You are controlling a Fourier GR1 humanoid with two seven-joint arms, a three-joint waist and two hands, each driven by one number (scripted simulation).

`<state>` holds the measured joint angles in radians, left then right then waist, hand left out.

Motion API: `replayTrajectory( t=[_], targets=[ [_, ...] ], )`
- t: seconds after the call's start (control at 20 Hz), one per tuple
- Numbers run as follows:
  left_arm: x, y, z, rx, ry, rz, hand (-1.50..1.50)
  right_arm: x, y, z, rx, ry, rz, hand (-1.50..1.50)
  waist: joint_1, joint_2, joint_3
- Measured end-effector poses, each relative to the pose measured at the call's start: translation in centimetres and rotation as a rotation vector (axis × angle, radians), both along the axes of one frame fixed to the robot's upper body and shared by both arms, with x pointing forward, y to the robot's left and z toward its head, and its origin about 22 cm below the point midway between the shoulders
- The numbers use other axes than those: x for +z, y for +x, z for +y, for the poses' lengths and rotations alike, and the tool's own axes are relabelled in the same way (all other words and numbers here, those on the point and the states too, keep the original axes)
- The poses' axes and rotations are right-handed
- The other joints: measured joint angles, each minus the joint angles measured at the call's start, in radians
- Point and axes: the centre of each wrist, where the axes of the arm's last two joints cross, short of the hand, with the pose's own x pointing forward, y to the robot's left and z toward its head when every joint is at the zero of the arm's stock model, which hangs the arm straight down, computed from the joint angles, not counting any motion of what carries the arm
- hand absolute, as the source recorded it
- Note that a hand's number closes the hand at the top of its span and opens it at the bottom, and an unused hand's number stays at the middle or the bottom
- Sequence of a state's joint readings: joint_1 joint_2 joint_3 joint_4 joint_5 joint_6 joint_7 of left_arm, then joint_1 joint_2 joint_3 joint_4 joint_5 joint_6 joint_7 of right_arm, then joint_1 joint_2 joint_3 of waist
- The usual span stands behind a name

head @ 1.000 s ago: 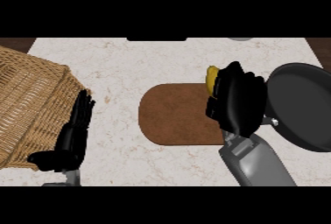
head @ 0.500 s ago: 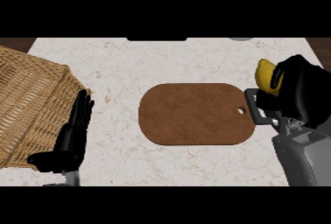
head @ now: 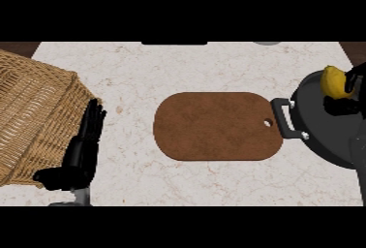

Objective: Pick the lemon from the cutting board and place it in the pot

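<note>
Taking the cutting board (head: pixel 217 126) as the landmark: far to its left one wicker basket (head: pixel 32 116) is sitting on the worktop (head: pixel 178 63), and between basket and board the left hand (head: pixel 84 140) is resting with its fingers straight and relaxed, holding nothing. The board itself, the only one in view, is lying bare in the middle. Just to its right one dark pot (head: pixel 336 131) is standing, its side handle facing the board's edge. Over the pot's far part the single lemon (head: pixel 332 82) is showing, its long axis running roughly away from the robot, with the right hand (head: pixel 350 94) wrapping it from the right side and gripping it. The lemon is lying just left of that hand and above the pot's inside, so the coming move, as I judge it, is a short lowering and release; the right hand is by far the nearer one.
</note>
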<state>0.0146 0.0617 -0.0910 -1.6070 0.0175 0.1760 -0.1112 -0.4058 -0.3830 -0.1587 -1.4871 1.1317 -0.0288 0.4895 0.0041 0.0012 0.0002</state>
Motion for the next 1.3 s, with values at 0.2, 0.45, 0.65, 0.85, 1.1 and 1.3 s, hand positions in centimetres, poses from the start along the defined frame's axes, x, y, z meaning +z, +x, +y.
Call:
replayTrajectory(
  t=[0.2,0.45,0.65,0.85,1.1,1.3],
  targets=[
    [0.3,0.7,0.2,0.002,0.001,0.000,0.00,-1.6,0.8,-3.5,0.010,0.046,0.062,1.50,0.001,0.001,0.000],
    [-0.1,0.3,0.4,-0.006,0.003,-0.010,0.00,-5.2,1.2,-6.6,-0.024,0.084,0.163,1.50,0.006,0.002,0.000],
    [0.0,0.2,0.3,-0.007,0.002,-0.006,0.00,-7.4,0.9,-8.8,-0.111,0.150,0.269,-1.50,0.008,0.003,0.001],
    [0.2,0.5,0.4,-0.003,0.002,-0.008,0.00,-8.5,1.1,-10.4,-0.114,0.236,0.335,-1.50,0.008,0.003,0.001],
    [0.1,0.3,0.3,0.003,0.004,-0.004,0.00,-9.0,0.7,-11.2,-0.019,0.392,0.157,-1.50,0.003,0.001,0.002],
    [-0.1,0.0,0.6,0.008,0.002,0.004,0.00,-8.3,0.8,-11.2,0.036,0.545,-0.105,-1.50,-0.004,-0.002,0.003]
  ],
)
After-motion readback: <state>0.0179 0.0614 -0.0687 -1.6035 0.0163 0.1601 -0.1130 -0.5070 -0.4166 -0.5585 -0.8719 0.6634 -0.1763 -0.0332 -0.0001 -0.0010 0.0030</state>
